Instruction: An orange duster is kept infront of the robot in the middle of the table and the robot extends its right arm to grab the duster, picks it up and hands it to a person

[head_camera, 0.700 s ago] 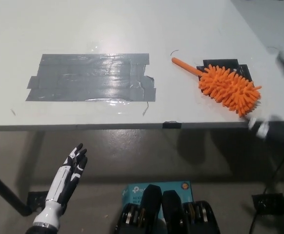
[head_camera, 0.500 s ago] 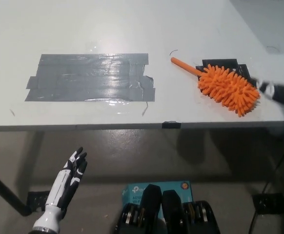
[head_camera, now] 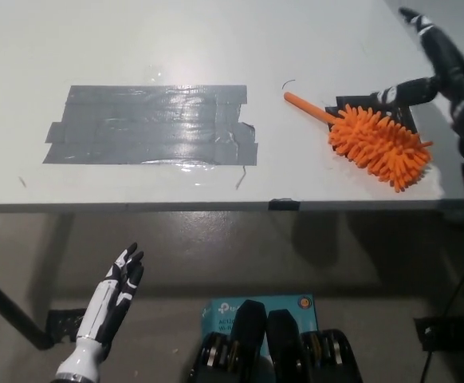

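Right hand over duster, reach stage.

Fingers (head_camera: 425, 30) of the black right hand (head_camera: 447, 76) spread, gripping nothing, one tip just beside the bristle end of the orange duster (head_camera: 378, 143); arm enters from the right edge, apparently lining up a grab. Duster lies flat on the table (head_camera: 216, 48), right of the grey tape patch (head_camera: 148, 125), handle pointing up-left. White left hand (head_camera: 114, 291) rests below the table edge, fingers straight.

Duster (head_camera: 375, 141): bright orange throughout, handle and bristled head alike. Table (head_camera: 136, 40): plain pale grey-white. Tape patch (head_camera: 151, 125), left of duster: glossy silver-grey strips. Tape under duster head (head_camera: 367, 104): black. Right hand (head_camera: 447, 76): black. Left hand (head_camera: 108, 307): white with black.
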Controlling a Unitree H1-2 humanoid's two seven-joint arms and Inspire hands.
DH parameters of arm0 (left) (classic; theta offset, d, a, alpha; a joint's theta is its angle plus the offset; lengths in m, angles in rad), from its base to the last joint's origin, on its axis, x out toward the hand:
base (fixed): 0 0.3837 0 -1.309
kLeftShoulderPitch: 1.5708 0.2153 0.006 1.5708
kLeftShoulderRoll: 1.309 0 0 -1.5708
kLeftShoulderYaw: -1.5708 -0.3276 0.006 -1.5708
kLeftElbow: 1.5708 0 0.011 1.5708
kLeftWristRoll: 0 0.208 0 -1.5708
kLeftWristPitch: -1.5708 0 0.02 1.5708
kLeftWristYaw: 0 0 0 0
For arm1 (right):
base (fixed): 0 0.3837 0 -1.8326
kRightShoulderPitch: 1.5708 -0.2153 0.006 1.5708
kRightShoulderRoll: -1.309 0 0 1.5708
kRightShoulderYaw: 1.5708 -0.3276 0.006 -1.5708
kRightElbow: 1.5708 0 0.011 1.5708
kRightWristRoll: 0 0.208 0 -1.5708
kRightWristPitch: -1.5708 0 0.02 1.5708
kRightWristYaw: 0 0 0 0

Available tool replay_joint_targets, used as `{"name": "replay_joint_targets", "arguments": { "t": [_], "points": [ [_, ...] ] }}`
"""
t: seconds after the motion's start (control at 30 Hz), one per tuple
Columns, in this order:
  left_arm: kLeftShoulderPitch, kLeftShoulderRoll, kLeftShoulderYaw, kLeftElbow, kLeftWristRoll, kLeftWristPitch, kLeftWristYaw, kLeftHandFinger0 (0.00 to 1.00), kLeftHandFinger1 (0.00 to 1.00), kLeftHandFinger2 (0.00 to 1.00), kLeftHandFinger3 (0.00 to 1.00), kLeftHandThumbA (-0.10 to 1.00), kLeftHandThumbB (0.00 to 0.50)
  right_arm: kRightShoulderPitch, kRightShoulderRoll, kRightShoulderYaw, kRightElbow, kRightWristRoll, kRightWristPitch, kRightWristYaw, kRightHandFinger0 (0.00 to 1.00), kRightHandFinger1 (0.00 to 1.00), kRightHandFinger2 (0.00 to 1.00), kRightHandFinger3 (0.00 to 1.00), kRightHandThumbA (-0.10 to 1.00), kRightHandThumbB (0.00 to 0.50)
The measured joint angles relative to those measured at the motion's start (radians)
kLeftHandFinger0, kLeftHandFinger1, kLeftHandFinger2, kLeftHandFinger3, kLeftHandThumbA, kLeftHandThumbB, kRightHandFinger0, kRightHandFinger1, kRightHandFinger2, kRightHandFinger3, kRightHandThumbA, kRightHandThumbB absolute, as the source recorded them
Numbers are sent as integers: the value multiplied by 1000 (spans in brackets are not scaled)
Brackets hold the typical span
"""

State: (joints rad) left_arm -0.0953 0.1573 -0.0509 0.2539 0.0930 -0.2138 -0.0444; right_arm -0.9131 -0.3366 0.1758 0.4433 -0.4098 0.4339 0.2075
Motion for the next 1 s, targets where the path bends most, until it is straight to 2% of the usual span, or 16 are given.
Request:
{"name": "replay_joint_targets", "arguments": {
  "t": [0.1,0.27,0.37,0.4,0.53,0.77,0.9,0.93,0.97,1.0],
  "points": [
    [-4,0,0,0,0,-1,0,1000,1000,1000,1000,914,224,-24,22,3,81,9,10,19,1000,1000,1000,1000,1000,362],
    [-11,0,1,-1,-1,-2,-1,1000,1000,1000,1000,915,228,-26,47,38,165,13,19,53,1000,1000,1000,1000,1000,373],
    [-13,0,1,-2,-1,-3,-1,1000,1000,1000,1000,917,224,-31,64,53,280,19,14,74,1000,1000,1000,1000,1000,357],
    [-13,0,1,-2,-1,-4,-2,1000,1000,1000,1000,917,221,-33,67,58,313,21,11,79,1000,1000,1000,1000,1000,401],
    [-14,0,2,-2,-1,-7,-2,1000,1000,1000,1000,917,219,-72,77,69,410,23,-28,81,1000,1000,1000,1000,1000,384],
    [-15,0,2,-1,-2,-11,-4,1000,1000,1000,1000,931,223,-151,81,138,570,3,-77,74,1000,1000,1000,1000,1000,457],
    [-15,0,2,-1,-2,-11,-5,1000,1000,1000,1000,933,225,-185,80,192,638,-22,-78,55,1000,1000,1000,1000,1000,408],
    [-15,0,2,-1,-2,-12,-5,1000,1000,1000,1000,933,224,-190,80,203,650,-29,-79,50,1000,1000,1000,1000,902,371],
    [-15,0,2,-1,-2,-12,-5,1000,1000,1000,1000,932,224,-195,80,213,660,-33,-81,47,1000,1000,1000,1000,663,356],
    [-15,0,2,-1,-2,-12,-5,1000,1000,1000,1000,931,223,-201,81,221,671,-35,-83,44,1000,1000,1000,1000,594,336]
  ]
}}
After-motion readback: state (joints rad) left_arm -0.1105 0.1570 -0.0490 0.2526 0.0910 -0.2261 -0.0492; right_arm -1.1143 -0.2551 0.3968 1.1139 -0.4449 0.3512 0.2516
